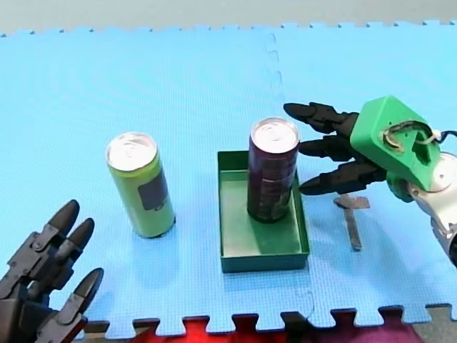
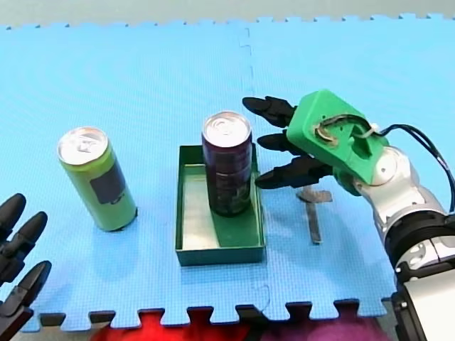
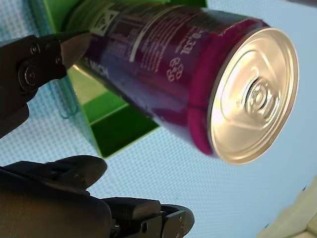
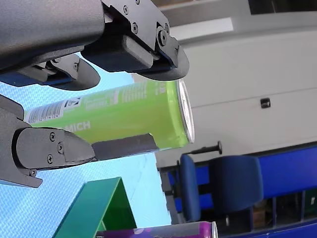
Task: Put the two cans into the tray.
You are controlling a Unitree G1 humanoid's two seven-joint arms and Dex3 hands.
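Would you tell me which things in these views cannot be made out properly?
Head views, near-left corner: the left robot hand is cut off by the picture edge.
Grey metal strip right of the tray: its upper end is covered by the right robot hand.
Tray floor behind the purple can: hidden by it.
Print on the green can: too small in the head views.

First can [image 1: 272, 171] in tray [image 1: 234, 214]; second can [image 1: 141, 184] left.
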